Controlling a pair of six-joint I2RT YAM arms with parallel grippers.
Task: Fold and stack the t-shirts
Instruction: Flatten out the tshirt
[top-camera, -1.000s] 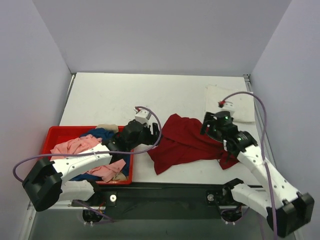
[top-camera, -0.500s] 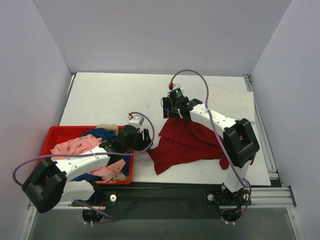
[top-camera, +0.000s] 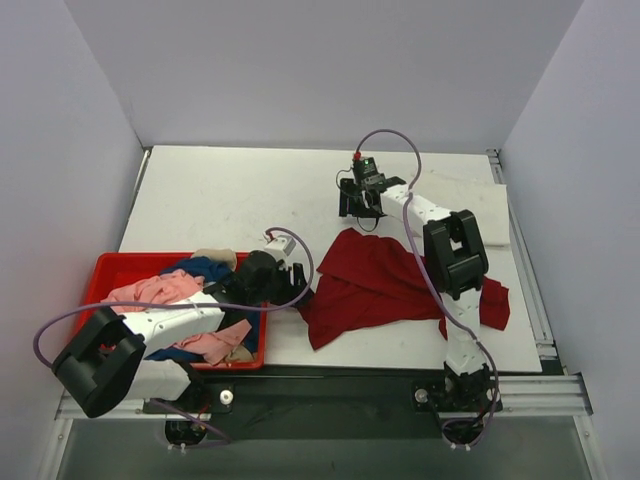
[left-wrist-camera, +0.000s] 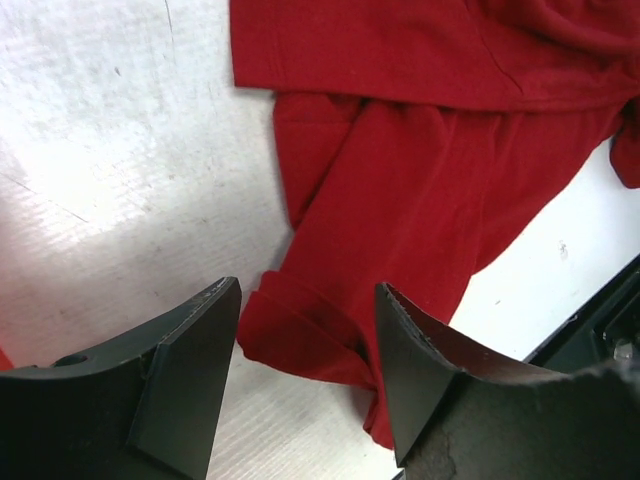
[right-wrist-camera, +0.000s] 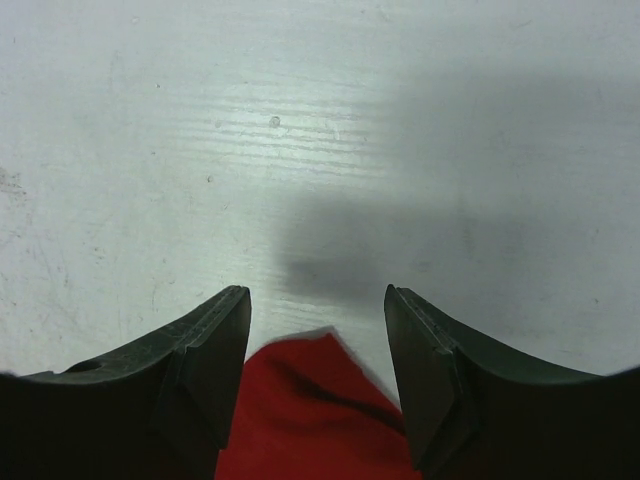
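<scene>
A dark red t-shirt (top-camera: 385, 285) lies crumpled and partly spread on the table, right of centre. My left gripper (top-camera: 293, 284) is open and low at its left corner. In the left wrist view (left-wrist-camera: 308, 292) a folded red edge (left-wrist-camera: 300, 335) lies between the open jaws. My right gripper (top-camera: 358, 207) is open just beyond the shirt's far tip. In the right wrist view (right-wrist-camera: 317, 295) that red tip (right-wrist-camera: 310, 400) lies between the jaws, not gripped. A folded white t-shirt (top-camera: 490, 215) lies at the back right. Pink (top-camera: 150, 290), blue (top-camera: 205, 268) and beige (top-camera: 215, 255) t-shirts fill the bin.
A red plastic bin (top-camera: 108, 268) stands at the near left under my left arm. My right arm reaches over the red shirt's right half. Grey walls close in the table on the left, back and right.
My right arm swung from the shirt's right side across to its far tip. The shirt's right side now lies spread further right. My left gripper shifted slightly toward the near side, to the shirt's left corner.
</scene>
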